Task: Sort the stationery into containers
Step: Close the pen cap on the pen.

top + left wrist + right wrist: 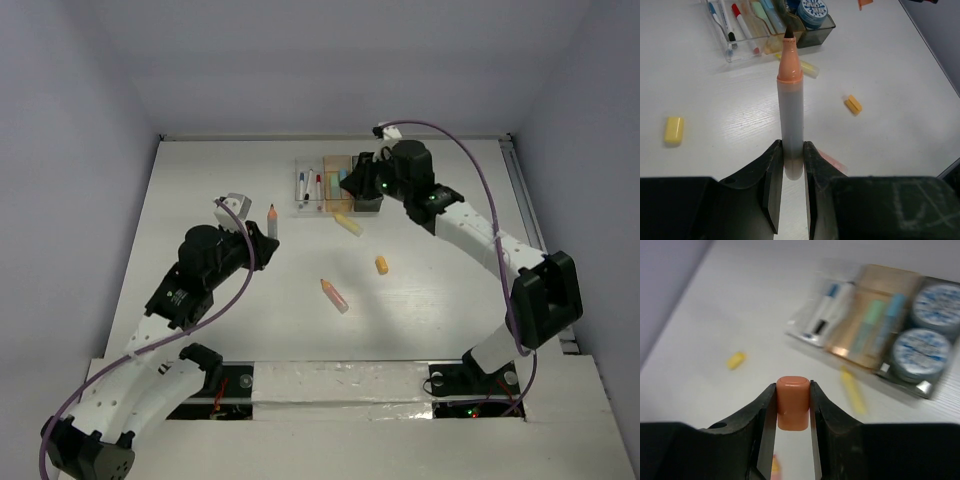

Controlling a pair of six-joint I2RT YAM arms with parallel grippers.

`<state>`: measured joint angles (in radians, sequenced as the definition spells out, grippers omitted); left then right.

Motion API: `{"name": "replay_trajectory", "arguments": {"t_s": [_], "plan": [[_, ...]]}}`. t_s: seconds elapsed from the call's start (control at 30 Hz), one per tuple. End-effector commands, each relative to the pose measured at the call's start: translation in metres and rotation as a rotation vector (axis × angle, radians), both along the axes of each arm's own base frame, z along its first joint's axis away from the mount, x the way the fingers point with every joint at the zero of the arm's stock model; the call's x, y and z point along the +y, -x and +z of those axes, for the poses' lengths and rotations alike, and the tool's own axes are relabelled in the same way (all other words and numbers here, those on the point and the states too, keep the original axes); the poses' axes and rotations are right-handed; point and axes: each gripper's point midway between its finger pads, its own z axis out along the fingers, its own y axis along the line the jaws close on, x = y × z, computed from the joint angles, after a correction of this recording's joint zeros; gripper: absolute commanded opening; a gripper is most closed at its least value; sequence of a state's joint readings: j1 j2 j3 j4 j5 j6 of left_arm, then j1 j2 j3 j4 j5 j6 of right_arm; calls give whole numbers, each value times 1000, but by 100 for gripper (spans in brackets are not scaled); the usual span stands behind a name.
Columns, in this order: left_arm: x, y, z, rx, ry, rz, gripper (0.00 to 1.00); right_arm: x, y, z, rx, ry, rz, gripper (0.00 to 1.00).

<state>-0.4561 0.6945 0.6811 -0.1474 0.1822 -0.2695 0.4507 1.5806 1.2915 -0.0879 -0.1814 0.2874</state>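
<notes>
The clear bin holds pens, orange bin markers, grey bin two rolls, on a white worktop between pale walls; left pincer pinches an uncapped marker, right pincer an orange cap.

Pens laid in left of bins, markers in middle, rolls in right. Loose marker laid just before bins; small piece farther before; second marker farthest. Uncapped marker held upright front-left of bins; cap held by right end.
</notes>
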Motion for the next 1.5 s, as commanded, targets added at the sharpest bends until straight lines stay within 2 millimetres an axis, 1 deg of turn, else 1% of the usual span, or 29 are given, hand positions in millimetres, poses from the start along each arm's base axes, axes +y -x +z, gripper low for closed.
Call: {"name": "replay_trajectory", "arguments": {"t_s": [0.0, 0.03, 0.1, 0.13, 0.17, 0.2, 0.23, 0.27, 0.33, 0.37, 0.4, 0.43, 0.47, 0.5, 0.57, 0.7, 0.77, 0.83, 1.0, 1.1, 1.13, 1.2, 1.23, 1.3, 1.33, 1.37, 1.4, 1.47], "plan": [[-8, -5, 22, -55, 27, -36, 0, 46, 13, 49, -101, -241, 62, 2], [-9, -5, 20, -46, 27, -42, 0, 66, 27, 56, -102, -281, 100, 2], [-12, -5, 18, -35, 28, -56, 0, 87, 38, 71, -94, -379, 117, 2], [-13, -5, 17, -29, 32, -58, 0, 99, 43, 84, -124, -428, 136, 2], [-14, -5, 17, -28, 33, -61, 0, 120, 54, 86, -117, -452, 169, 2], [-14, -5, 17, -30, 34, -62, 0, 126, 54, 89, -126, -460, 150, 2], [-14, -5, 17, -30, 33, -61, 0, 134, 56, 99, -143, -480, 157, 2], [-13, -5, 17, -30, 33, -59, 0, 148, 63, 95, -130, -492, 177, 2], [-14, -5, 16, -28, 33, -64, 0, 158, 65, 100, -145, -513, 174, 1], [-14, -5, 16, -28, 31, -64, 0, 163, 66, 109, -156, -524, 181, 1], [-15, -5, 16, -26, 32, -67, 0, 172, 71, 107, -150, -524, 194, 1], [-15, -4, 16, -28, 32, -70, 0, 176, 73, 109, -153, -529, 202, 1], [-15, -4, 16, -29, 33, -73, 0, 177, 72, 111, -159, -530, 200, 1], [-16, -4, 16, -28, 34, -78, 0, 183, 75, 115, -167, -534, 206, 1], [-16, -3, 17, -31, 36, -79, 0, 189, 81, 118, -185, -528, 213, 1], [-15, -3, 19, -39, 39, -73, 0, 190, 80, 120, -199, -521, 198, 1], [-14, -3, 20, -41, 39, -72, 0, 192, 85, 119, -198, -523, 207, 1], [-14, -3, 19, -40, 38, -69, 0, 188, 82, 118, -203, -521, 176, 1], [-13, -3, 22, -47, 41, -66, 0, 180, 82, 117, -214, -511, 153, 1], [-12, -3, 23, -54, 41, -57, 0, 180, 85, 115, -203, -514, 161, 1], [-11, -4, 23, -51, 39, -54, 0, 182, 89, 115, -202, -518, 171, 1], [-11, -4, 23, -51, 39, -52, 0, 182, 90, 115, -203, -515, 171, 1], [-11, -4, 22, -49, 37, -51, 0, 186, 94, 114, -197, -515, 181, 1], [-10, -5, 22, -49, 37, -43, 0, 185, 94, 111, -194, -513, 176, 2], [-7, -7, 21, -46, 34, -31, 0, 187, 98, 111, -195, -517, 179, 2], [-7, -7, 20, -43, 31, -26, 0, 185, 97, 114, -204, -520, 168, 2], [-7, -7, 20, -43, 31, -25, 0, 187, 101, 112, -201, -516, 177, 2], [-7, -8, 18, -33, 27, -26, 0, 184, 100, 111, -207, -508, 163, 2]]}}
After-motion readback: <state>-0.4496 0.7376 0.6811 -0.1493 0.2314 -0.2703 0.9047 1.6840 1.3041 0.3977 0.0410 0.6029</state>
